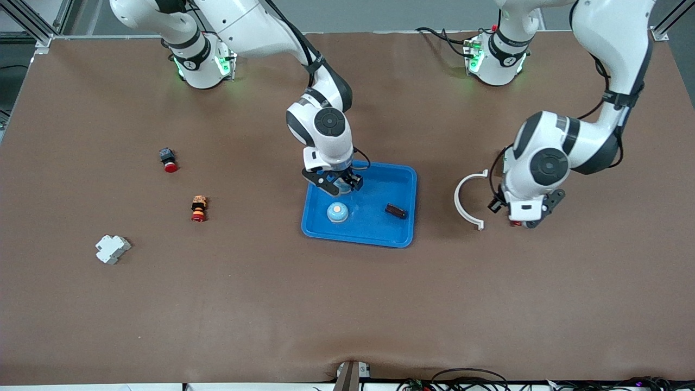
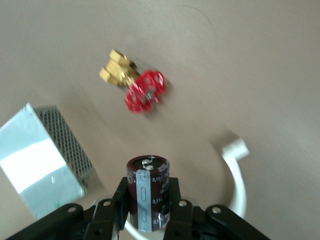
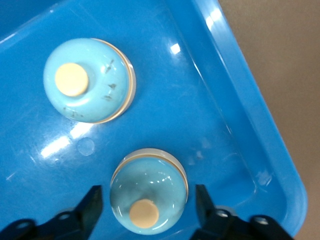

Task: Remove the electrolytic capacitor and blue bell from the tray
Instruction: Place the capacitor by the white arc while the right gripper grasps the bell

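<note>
Brown matting covers the table (image 1: 347, 304), with both arm bases along its edge farthest from the front camera. Near the middle lies a blue tray (image 1: 402, 231). It holds a pale blue bell (image 1: 337, 212) with a cream button, a small dark part (image 1: 396, 211) toward the left arm's end, and a second bell (image 3: 148, 198) farther from the front camera. The right gripper (image 1: 340, 183) hangs low over that second bell, fingers (image 3: 90, 206) apart on either side of it with gaps showing, not touching. The left gripper (image 1: 524, 220) is over bare matting toward the left arm's end, just beside a white ring piece (image 1: 466, 200), and is clamped on a dark maroon capacitor (image 2: 148, 192) held upright. The capacitor's sleeve carries a grey stripe and pale print, too small to read. In the left wrist view a brass valve (image 2: 134, 86) with a red handwheel and a metal box (image 2: 42, 160) with a mesh side lie on the matting. Toward the right arm's end lie a red-capped button (image 1: 168, 159), an orange-and-red button (image 1: 198, 209) and a white block (image 1: 112, 248). No brand marking is legible anywhere.
</note>
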Motion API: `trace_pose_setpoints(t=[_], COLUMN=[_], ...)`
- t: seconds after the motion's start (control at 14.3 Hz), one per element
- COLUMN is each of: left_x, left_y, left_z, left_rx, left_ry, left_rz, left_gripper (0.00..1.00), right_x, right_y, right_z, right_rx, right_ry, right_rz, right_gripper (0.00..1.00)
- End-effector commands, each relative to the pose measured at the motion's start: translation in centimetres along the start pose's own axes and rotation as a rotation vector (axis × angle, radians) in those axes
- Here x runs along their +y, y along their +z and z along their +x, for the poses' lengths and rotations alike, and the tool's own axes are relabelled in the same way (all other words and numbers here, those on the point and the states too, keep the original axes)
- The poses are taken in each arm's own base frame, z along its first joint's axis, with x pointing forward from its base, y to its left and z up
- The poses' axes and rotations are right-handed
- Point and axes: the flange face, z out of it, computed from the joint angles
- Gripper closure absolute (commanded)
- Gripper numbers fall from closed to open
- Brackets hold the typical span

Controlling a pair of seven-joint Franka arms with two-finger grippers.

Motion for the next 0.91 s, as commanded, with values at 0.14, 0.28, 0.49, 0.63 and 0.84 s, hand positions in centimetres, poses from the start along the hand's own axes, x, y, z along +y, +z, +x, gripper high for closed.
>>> trace_pose_setpoints(t=[0.14,0.28,0.49,0.63,0.84], left_x=[0.0,0.5,1.5,1.6,1.9], left_y=[3.6,4.8,6.5,6.7,6.2], left_z=[-0.1,-0.4,-1.5,-1.5,-1.2], left_rx=[0.0,-0.01,-0.026,-0.03,-0.024], left_ry=[0.036,0.039,0.063,0.063,0.06], left_rz=[-0.061,-0.069,-0.069,-0.07,-0.077], left_gripper=[1.0,1.0,1.0,0.84,0.25], right_x=[-0.9,-1.3,-2.4,-2.6,-0.7], right_y=[-0.4,-1.2,-3.5,-5.4,-8.9], right_z=[-0.2,-0.2,0.7,2.1,6.1], right_rx=[0.022,0.023,0.013,0.002,-0.045], right_ry=[0.003,-0.001,-0.002,-0.019,-0.138], right_rz=[0.006,0.012,-0.053,-0.125,-0.224], right_gripper=[1.0,1.0,1.0,1.0,1.0])
